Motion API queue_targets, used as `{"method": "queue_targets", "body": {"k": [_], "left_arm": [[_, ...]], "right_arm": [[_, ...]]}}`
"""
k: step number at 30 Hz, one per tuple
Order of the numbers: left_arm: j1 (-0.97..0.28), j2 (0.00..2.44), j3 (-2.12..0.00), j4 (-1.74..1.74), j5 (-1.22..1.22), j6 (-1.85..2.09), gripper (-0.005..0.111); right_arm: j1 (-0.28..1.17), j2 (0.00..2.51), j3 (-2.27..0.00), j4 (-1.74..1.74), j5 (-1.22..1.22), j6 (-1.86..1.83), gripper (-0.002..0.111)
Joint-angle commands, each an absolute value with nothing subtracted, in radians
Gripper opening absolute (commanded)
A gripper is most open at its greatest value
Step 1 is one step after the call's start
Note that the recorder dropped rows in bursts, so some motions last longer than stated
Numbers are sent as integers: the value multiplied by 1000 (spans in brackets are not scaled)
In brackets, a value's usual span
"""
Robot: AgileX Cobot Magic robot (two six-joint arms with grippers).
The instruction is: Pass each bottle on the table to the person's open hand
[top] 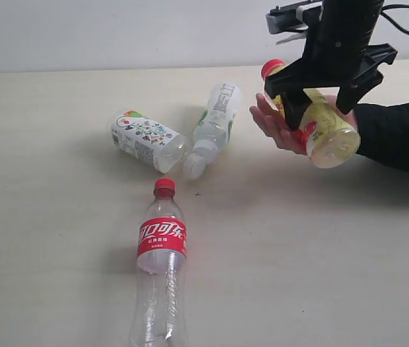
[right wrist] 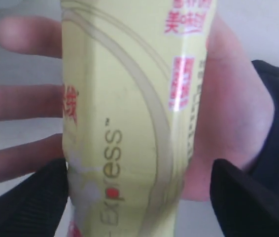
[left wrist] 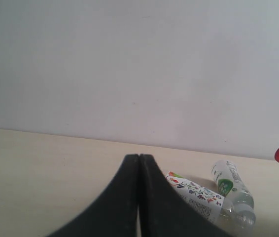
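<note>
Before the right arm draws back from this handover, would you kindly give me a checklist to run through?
1. Yellow bottle over the person's open hand: ok.
2. Palm bearing the bottle's weight: cannot tell; the person's fingers are spread, not curled round it.
3. Robot's right hand open: ok, with a clear gap on one side; the other finger sits at the bottle's edge.
4. Left hand shut and apart from the bottles: ok.
5. Cola bottle, white printed bottle and green-label bottle lying on the table, not yet handed over: ok.
</note>
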State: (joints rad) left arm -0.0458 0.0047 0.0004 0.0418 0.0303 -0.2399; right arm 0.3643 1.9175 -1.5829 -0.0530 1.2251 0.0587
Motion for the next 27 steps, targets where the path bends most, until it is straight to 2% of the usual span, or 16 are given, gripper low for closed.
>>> {"method": "queue_targets", "body": {"k": [1, 8, 12, 27], "left_arm": [[-51, 0, 0, 38, 27, -238, 0], [-51, 0, 0, 38, 27, -238, 0], [-51, 0, 0, 38, 27, -238, 0], [-51, 0, 0, 38, 27, -238, 0]], "right_arm": [[361, 1841, -1592, -65, 1221, 53, 75], [361, 1698, -1592, -7, 1221, -25, 75], [361, 1562, -1535, 59, 1182, -41, 70], [361, 759, -969, 48, 974, -110, 0]]}}
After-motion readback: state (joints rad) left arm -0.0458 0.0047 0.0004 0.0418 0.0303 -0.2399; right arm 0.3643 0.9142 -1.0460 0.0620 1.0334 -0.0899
